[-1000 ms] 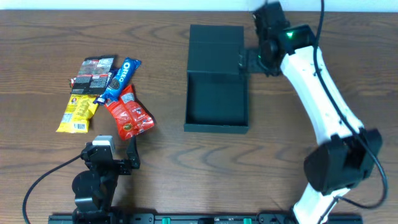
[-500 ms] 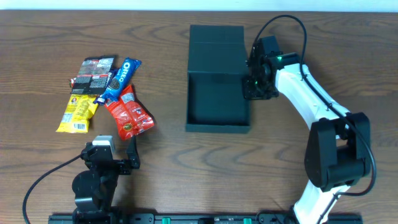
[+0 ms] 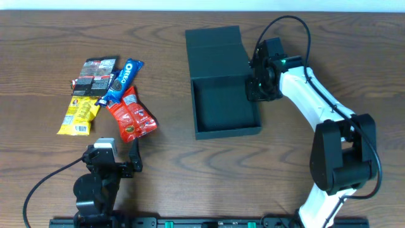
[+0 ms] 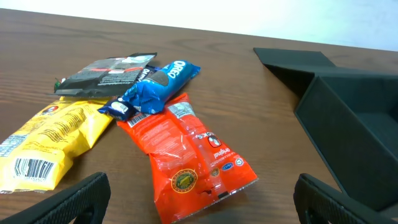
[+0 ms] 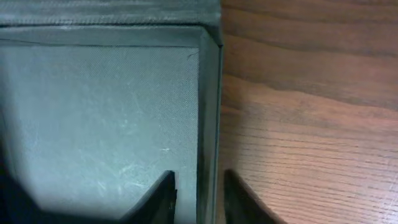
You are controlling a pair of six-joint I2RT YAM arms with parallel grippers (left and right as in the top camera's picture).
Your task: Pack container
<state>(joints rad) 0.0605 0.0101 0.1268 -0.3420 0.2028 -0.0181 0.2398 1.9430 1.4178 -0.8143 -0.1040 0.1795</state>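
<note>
The black container (image 3: 224, 104) lies open at the table's middle, its flap lid (image 3: 214, 43) folded out at the far end. My right gripper (image 3: 255, 82) is shut on its right wall; in the right wrist view the two fingers straddle that wall (image 5: 208, 112) around the right gripper (image 5: 199, 177). The container holds nothing. My left gripper (image 3: 112, 158) stands open near the front edge, nothing between its fingers (image 4: 74, 199). Just beyond it lie a red packet (image 4: 186, 149), a yellow packet (image 4: 53, 134), a blue Oreo packet (image 4: 155, 87) and a black packet (image 4: 109, 71).
The snack packets cluster at the left, red packet (image 3: 133, 114) nearest the container. Bare wooden table (image 3: 177, 158) lies between the packets and the box. The right arm (image 3: 316, 107) reaches in from the front right, a cable looping above it.
The right gripper came down beside the container and shut on its right wall. The container has turned a little, its lid end swinging left and its near end right. The left arm is still.
</note>
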